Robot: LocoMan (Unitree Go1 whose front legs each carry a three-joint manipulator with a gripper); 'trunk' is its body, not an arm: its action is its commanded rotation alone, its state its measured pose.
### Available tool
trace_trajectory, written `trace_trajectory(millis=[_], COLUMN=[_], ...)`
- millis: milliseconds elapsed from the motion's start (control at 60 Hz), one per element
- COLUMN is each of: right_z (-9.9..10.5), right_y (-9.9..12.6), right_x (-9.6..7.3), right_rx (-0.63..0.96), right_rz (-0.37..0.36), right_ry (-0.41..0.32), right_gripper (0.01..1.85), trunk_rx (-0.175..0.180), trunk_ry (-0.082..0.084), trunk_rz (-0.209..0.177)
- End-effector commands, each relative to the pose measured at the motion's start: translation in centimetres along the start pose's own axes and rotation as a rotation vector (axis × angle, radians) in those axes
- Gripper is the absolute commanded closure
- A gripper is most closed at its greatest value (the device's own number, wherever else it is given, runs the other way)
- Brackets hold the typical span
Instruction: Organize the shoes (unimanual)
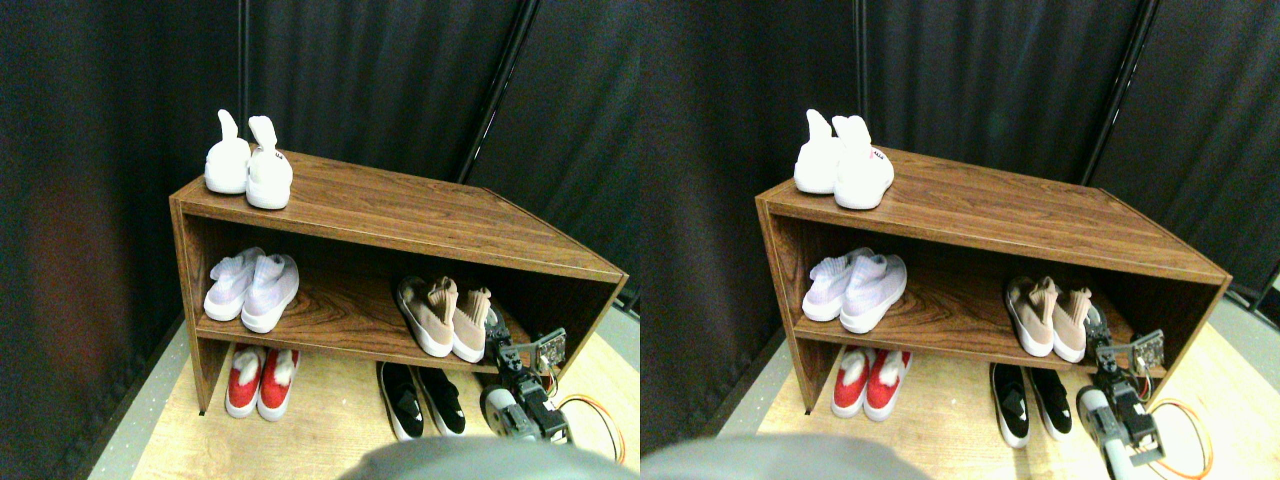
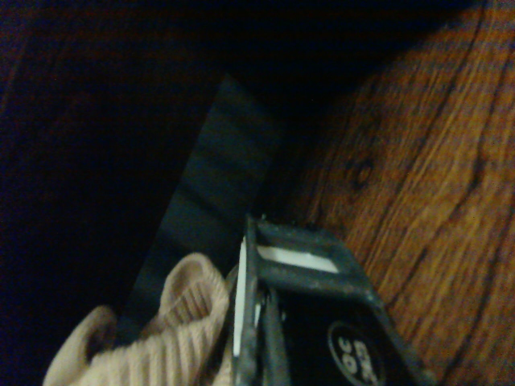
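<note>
Two tan shoes [image 1: 445,315] sit side by side on the rack's middle shelf [image 1: 340,315], hand [image 1: 497,335] just beside the right shoe, grip state unreadable; risk: snagging its ribbed collar [image 2: 181,322].

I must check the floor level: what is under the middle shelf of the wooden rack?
Under the middle shelf, on the floor, a red pair stands left and a black pair right. The right manipulator covers the floor beyond them.
</note>
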Motion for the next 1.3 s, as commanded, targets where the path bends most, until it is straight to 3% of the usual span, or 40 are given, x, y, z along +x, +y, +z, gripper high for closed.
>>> trace_trajectory(millis=[17,133,233,467,600,700,883,933,967,1000,1067,1167,1200,1300], right_z=[1.2,3.0,4.9,6.9,7.7,8.3,7.3,6.8,6.7,6.2,5.6,4.0,3.9,2.5], right_y=[0.9,2.8,3.8,4.1,4.1,3.8,2.6,2.1,2.0,1.4,0.7,-0.5,-0.6,-2.6], right_x=[0.3,-0.7,-1.8,-3.7,-5.0,-7.0,-9.5,-10.3,-10.4,-10.7,-11.4,-12.5,-12.5,-12.5], right_rx=[-0.043,-0.04,-0.078,-0.085,-0.082,-0.112,-0.072,-0.072,-0.075,-0.04,-0.084,-0.022,-0.026,0.014], right_rz=[0.048,0.11,0.209,0.264,0.304,0.338,0.351,0.347,0.348,0.337,0.334,0.277,0.282,0.201], right_ry=[-0.004,-0.059,-0.008,-0.017,0.039,0.034,0.091,0.119,0.125,0.177,0.182,0.23,0.234,0.25], right_gripper=[1.8,1.8,1.8,1.8,1.8,1.8,1.8,1.8,1.8,1.8,1.8,1.8,1.8,1.8], trunk_rx=[-0.006,0.002,0.008,0.021,0.024,0.024,0.021,0.019,0.019,0.017,0.017,0.021,0.022,0.022], trunk_ry=[0.012,0.011,0.012,0.014,0.02,0.03,0.048,0.062,0.062,0.067,0.077,0.092,0.095,0.104], trunk_rz=[-0.011,-0.031,-0.046,-0.068,-0.072,-0.073,-0.066,-0.061,-0.061,-0.058,-0.053,-0.048,-0.047,-0.046])
